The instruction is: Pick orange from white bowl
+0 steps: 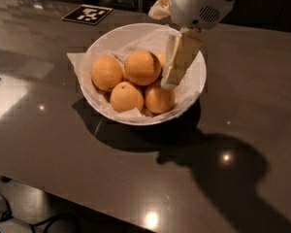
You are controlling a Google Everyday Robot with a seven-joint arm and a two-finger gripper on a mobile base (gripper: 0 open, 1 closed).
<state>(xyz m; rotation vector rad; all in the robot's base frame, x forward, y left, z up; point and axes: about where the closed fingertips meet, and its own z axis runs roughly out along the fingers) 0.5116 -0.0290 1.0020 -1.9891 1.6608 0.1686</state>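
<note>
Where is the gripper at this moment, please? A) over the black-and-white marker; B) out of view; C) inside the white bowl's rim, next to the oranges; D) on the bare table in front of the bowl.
C: the gripper reaches down within the white bowl, close beside the orange.

The wide round white paper-lined bowl (196, 89) sat on the dark polished tabletop (48, 144), with a square black-and-white marker card (87, 14) lying behind it to the left. Inside, the large round deep-orange orange (142, 67) lay near the middle among four other oranges (106, 73): one left of it, two before it, one at its right. The pale two-finger gripper (169, 81) hung in the bowl's right side, just beside the orange.
</note>
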